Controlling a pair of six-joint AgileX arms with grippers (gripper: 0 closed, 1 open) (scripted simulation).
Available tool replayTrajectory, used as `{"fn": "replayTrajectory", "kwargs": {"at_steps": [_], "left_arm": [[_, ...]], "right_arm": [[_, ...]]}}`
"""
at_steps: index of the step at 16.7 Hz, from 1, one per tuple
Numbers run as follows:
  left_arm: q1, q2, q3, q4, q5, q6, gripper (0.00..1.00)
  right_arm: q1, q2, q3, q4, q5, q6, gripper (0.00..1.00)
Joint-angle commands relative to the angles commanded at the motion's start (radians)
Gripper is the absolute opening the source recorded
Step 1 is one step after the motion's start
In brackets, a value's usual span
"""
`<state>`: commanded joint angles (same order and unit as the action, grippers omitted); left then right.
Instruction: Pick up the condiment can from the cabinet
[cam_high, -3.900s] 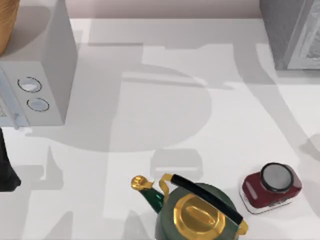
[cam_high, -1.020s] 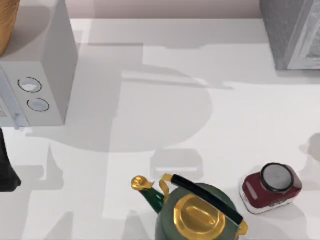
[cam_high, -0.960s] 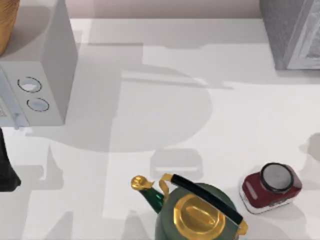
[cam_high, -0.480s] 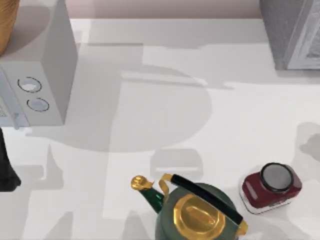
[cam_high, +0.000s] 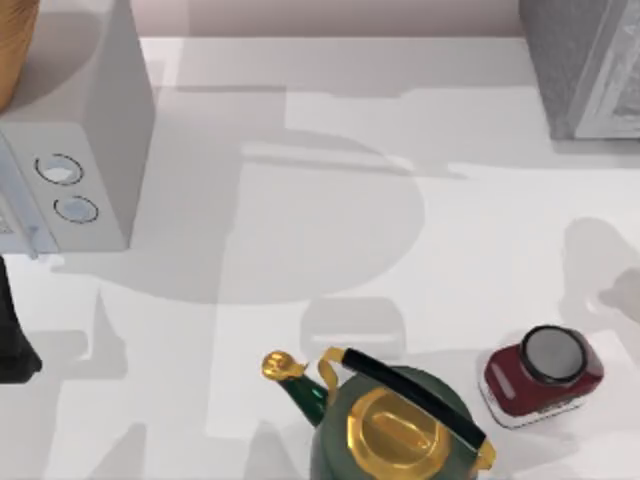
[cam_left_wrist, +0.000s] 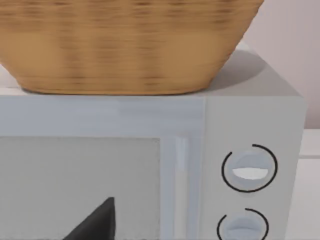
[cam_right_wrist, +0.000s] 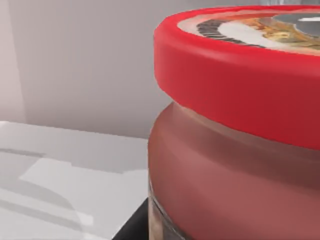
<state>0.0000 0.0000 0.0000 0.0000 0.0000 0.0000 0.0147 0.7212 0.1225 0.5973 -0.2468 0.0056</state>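
Note:
The condiment can (cam_right_wrist: 235, 125) sits very close in the right wrist view, with a bright red rim, a dark patterned top and a reddish body. My right gripper (cam_right_wrist: 210, 220) is around it, and a dark finger (cam_right_wrist: 131, 226) lies against the can's lower side. The grey cabinet (cam_high: 585, 70) stands at the table's back right corner. My left arm (cam_high: 10, 340) is parked at the left edge, its gripper (cam_left_wrist: 95, 225) a dark wedge in front of the microwave door.
A white microwave (cam_high: 80, 170) stands at the back left with a wicker basket (cam_left_wrist: 125, 45) on top. A green and gold kettle (cam_high: 395, 425) sits at the front centre. A squat dark red jar (cam_high: 540, 375) with a grey lid stands to its right.
The arm's shadow at the table's right edge has grown and spread leftward above the dark red jar. The jar, the kettle and the left arm have not moved.

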Motion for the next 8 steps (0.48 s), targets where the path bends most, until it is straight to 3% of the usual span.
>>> {"fn": "replayTrajectory", "kwargs": {"at_steps": [8], "left_arm": [[0.000,0.000,0.000,0.000,0.000,0.000,1.00]], "right_arm": [[0.006,0.361,0.070,0.315,-0.128,0.005,0.00]]}}
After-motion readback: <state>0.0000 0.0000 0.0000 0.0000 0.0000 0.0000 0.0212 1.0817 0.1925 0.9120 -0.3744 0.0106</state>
